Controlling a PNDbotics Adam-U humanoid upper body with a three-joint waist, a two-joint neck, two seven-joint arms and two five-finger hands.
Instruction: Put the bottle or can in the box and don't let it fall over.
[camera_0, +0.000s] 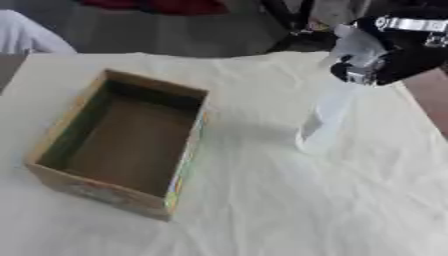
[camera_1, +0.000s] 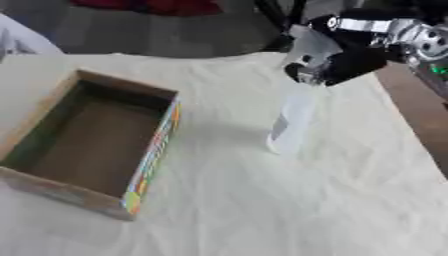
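Right eye view: right hand (camera_1: 346, 52) grips clear bottle (camera_1: 293, 117) (label unreadable) — box (camera_1: 154, 150) beside

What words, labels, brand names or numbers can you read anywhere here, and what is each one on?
No text can be read.
Clear plastic bottle held by the black right hand: a pale label with a grey patch, blurred.
Open brown cardboard box: multicoloured print along its right outer wall, too blurred to read.
Cream tablecloth: plain, no markings.
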